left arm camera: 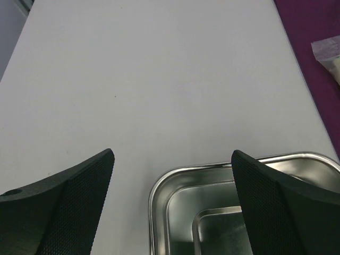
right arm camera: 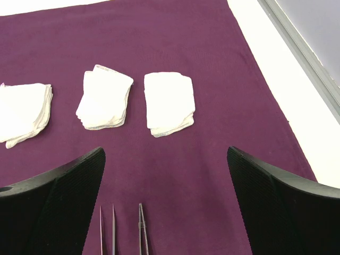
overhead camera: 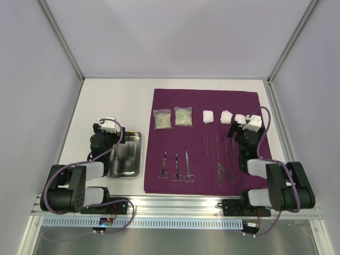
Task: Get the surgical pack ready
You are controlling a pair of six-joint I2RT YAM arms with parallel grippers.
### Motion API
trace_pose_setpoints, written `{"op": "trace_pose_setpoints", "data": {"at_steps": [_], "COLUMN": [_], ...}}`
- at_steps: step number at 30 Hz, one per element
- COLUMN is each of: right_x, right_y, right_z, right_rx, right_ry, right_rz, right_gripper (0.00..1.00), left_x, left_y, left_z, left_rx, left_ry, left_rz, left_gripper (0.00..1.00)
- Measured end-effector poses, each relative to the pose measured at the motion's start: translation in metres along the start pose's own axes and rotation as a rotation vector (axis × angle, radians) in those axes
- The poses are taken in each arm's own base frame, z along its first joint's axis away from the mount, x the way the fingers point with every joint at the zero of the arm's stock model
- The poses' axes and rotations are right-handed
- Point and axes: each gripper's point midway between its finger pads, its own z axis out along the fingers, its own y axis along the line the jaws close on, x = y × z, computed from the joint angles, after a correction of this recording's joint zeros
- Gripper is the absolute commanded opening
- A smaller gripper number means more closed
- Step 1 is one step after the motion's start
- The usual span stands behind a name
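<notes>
A white counter (overhead camera: 117, 101) is seen from above, with two black robot arms mounted at its near edge. A deep-purple rectangular fabric sheet (overhead camera: 204, 138) lies flat and unfolded across the middle and right of the counter.

Along the sheet's far side runs a row of two clear packets with pale greenish contents (overhead camera: 172, 118) and three folded white gauze pads (overhead camera: 210, 116). The rightmost pad is partly hidden behind the right arm. Nearer the arms, three pairs of slim metal scissors (overhead camera: 176, 166) lie side by side with their handles toward the near edge. To their right lie several thin metal tweezers (overhead camera: 217, 146).

A small shiny rectangular steel tray (overhead camera: 126, 154) sits on the bare counter just beside the sheet's left edge. It appears empty.

The left arm's fingers (left arm camera: 79, 202) are spread wide and hold nothing. They hang above the far end of the tray. The right arm's fingers (right arm camera: 64, 196) are also spread wide and empty. They hang over the right part of the sheet, with the gauze ahead of them and tweezer tips below.

The task looks barely begun. Every item lies separately in the open, the tray holds nothing, and the sheet shows no fold. Gathering the items and wrapping them seems to be entirely ahead.
</notes>
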Motion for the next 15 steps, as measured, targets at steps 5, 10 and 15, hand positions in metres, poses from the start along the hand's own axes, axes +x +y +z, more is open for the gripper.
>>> {"op": "trace_pose_setpoints", "data": {"at_steps": [5,10,15], "right_x": [0.0,-0.001,-0.026], "right_y": [0.0,0.0,-0.003], "right_z": [0.0,0.0,0.011], "right_rx": [0.0,0.001,0.087], "right_ry": [0.0,-0.002,0.084], "right_rz": [0.0,0.0,0.031], "right_gripper": [1.0,1.0,0.73], "left_x": [0.0,0.0,-0.062], "left_y": [0.0,0.0,0.004], "left_z": [0.0,0.001,0.032], "left_rx": [0.0,0.001,0.042], "left_ry": [0.0,0.009,0.12], "left_rz": [0.0,0.0,-0.003], "left_gripper": [1.0,0.97,0.73]}}
